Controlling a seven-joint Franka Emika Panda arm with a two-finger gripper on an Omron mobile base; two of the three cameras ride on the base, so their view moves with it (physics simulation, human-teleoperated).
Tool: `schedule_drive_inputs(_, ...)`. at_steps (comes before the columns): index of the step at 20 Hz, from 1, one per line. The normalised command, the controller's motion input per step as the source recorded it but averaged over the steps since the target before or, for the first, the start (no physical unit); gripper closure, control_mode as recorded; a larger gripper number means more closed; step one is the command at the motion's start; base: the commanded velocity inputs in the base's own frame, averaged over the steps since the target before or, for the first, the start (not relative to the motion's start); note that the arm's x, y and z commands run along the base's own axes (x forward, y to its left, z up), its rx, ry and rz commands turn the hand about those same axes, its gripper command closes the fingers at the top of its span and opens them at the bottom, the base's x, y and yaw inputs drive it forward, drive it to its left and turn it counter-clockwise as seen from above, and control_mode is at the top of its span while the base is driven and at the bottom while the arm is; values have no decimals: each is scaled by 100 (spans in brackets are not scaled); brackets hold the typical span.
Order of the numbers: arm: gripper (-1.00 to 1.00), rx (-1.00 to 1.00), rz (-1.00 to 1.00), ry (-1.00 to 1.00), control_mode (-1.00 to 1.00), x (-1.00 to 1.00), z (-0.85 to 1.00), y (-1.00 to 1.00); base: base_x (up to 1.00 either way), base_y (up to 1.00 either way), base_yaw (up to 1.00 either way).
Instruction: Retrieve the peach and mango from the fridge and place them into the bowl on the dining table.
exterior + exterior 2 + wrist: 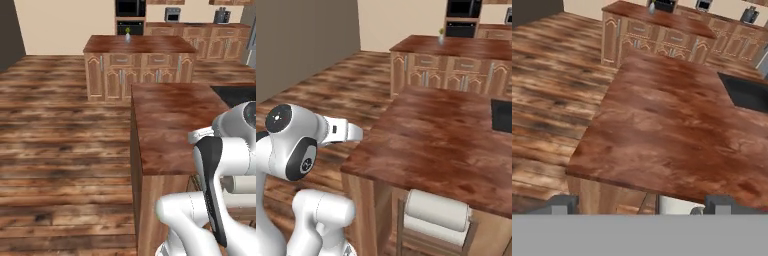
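Observation:
The dining table (677, 130) is a glossy reddish-brown counter with a black inset sink (747, 92) at its right side. It also appears in the left base view as the dining table (170, 125) and in the right base view as the dining table (446, 140). My gripper (642, 205) hovers above the table's near-left corner, looking down across the top. It is open, its two dark fingertips (559, 205) stand far apart, and nothing is between them. The peach, mango, fridge and bowl are out of view.
A smaller wooden island (140, 47) with a small vase (128, 35) stands beyond the table. A chair with white cushions stands at the table's near end. Open plank floor (60, 130) lies to the left. Cabinets and an oven (130, 15) line the back wall.

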Motion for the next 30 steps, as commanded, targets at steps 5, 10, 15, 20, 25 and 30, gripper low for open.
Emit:
schedule_drive_inputs(5, -100, 0, 0, 0, 100, 0, 0, 0, 0, 100, 0)
schedule_drive_inputs(10, -100, 0, 0, 0, 100, 0, 0, 0, 17, 100, -10)
schedule_drive_inputs(15, -100, 0, 0, 0, 100, 0, 0, 0, 73, 100, -34)
schedule_drive_inputs(20, -100, 0, 0, 0, 100, 0, 0, 0, 100, 77, -57)
schedule_drive_inputs(25, -100, 0, 0, 0, 100, 0, 0, 0, 100, 81, -59)
schedule_drive_inputs(30, -100, 0, 0, 0, 100, 0, 0, 0, 100, 99, -61)
